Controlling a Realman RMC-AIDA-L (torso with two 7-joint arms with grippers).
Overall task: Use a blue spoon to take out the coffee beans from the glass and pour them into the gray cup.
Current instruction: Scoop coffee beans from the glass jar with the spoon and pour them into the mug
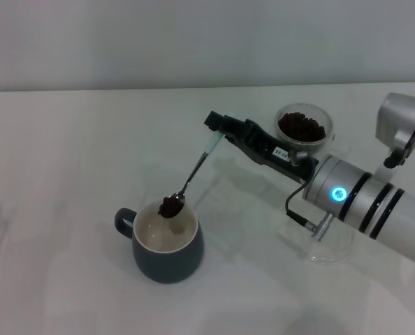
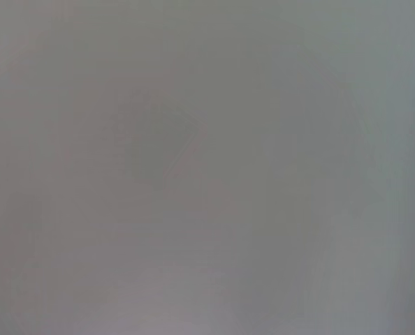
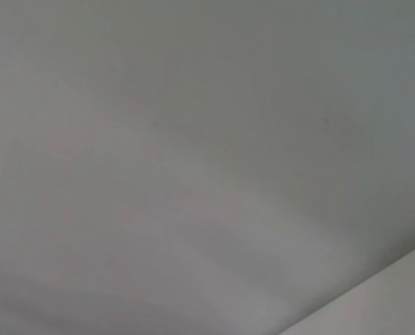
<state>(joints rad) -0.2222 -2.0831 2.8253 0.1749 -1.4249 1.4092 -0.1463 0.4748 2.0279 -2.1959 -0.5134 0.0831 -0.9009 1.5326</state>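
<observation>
Leftmost on the white table [image 1: 61,265]: the gray cup [image 1: 167,248], upright, loop handle turned to the robot's left, cream inside showing. Just above its rim, the metal bowl of the blue spoon [image 1: 191,179], heaped with a few coffee beans [image 1: 170,206], hanging over the cup's mouth, not touching it as far as visible. Rising up and to the right, the spoon's slim neck, then its pale handle, clamped at the top between the black fingers of the right gripper [image 1: 216,129]. Farther right, beyond the gripper body, the glass [image 1: 304,128], upright, full of dark beans. Rightmost, the silver right arm. Nothing but blank grey in either wrist view; left gripper nowhere seen.
</observation>
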